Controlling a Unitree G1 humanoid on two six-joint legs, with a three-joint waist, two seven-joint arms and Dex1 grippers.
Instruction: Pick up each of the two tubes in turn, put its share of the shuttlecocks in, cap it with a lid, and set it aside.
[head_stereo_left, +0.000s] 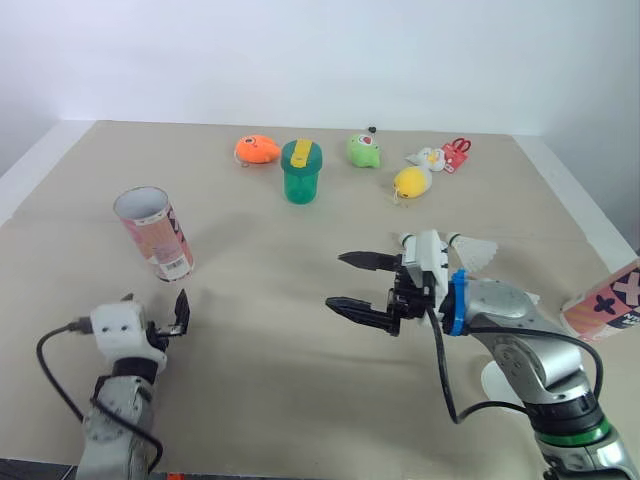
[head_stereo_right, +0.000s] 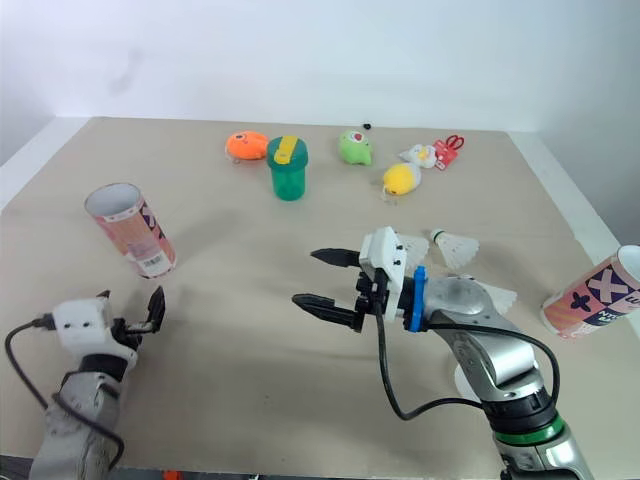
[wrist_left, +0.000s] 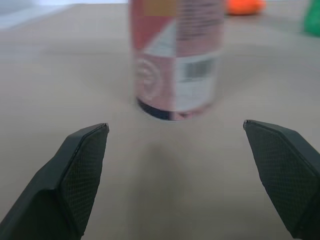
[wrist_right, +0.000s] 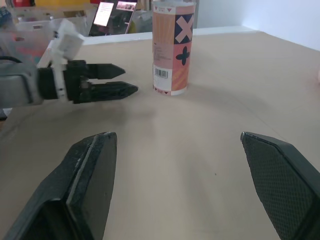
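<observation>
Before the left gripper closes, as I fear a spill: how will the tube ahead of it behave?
The tube stands tall on a narrow base: a nudge likely tips it. Open-topped, seemingly empty: probably light. Round, so it may roll.

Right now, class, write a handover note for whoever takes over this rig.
Left tool open, empty, facing the upright pink tube on the table's left side.
Right tool open, empty, mid-table.
Second tube sits near the right edge; shuttlecocks lie loose between it and the right tool.
Done: nothing; the pink tube is uncapped.
Left: fill, cap, set aside both.
</observation>
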